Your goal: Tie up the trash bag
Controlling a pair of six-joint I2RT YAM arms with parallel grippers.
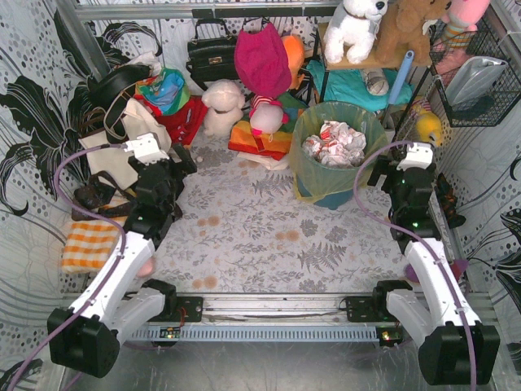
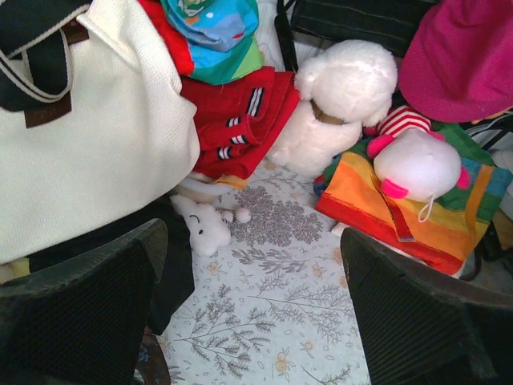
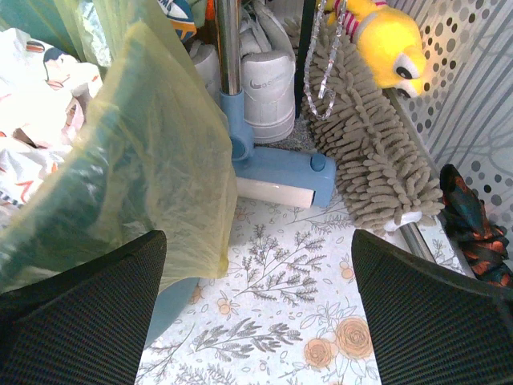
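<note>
The yellow-green trash bag (image 1: 305, 167) lines a round teal bin (image 1: 335, 198) at the back right, its rim folded over the bin, with crumpled white-and-red paper (image 1: 334, 143) inside. In the right wrist view the bag (image 3: 152, 160) hangs just left of my open right gripper (image 3: 256, 321), not touching its fingers. In the top view my right gripper (image 1: 389, 173) sits beside the bin's right side. My left gripper (image 1: 181, 163) is open and empty over the cloth at the back left, far from the bag; in the left wrist view (image 2: 252, 321) it faces soft toys.
A cream tote bag (image 2: 88, 152) with black straps, a white plush (image 2: 337, 104) and a rainbow bag (image 2: 401, 208) crowd the back left. A blue mop head (image 3: 280, 172) and grey duster (image 3: 373, 152) lie right of the bin. An orange checked cloth (image 1: 88, 244) lies at the left.
</note>
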